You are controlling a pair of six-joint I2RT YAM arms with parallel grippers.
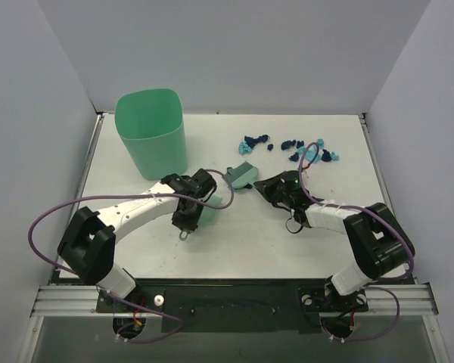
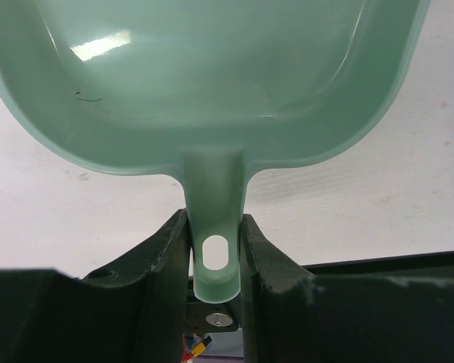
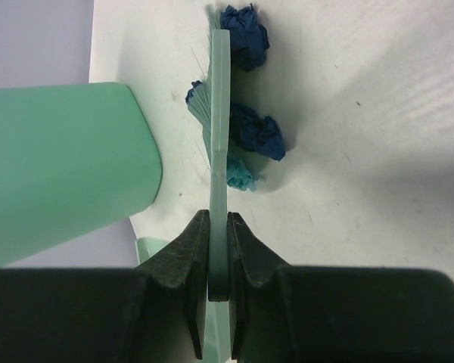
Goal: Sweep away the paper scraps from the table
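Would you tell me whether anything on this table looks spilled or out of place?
Only the small crumpled navy and turquoise paper scraps stand out: they lie strewn across the far right of the white table, apart from the upright mint-green plastic bin.

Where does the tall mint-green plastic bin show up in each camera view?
Top external: tall mint-green plastic bin stands upper left.
Left wrist: not in view.
Right wrist: fills the left edge.
Shared landmark: the flat white table, visible in all three.
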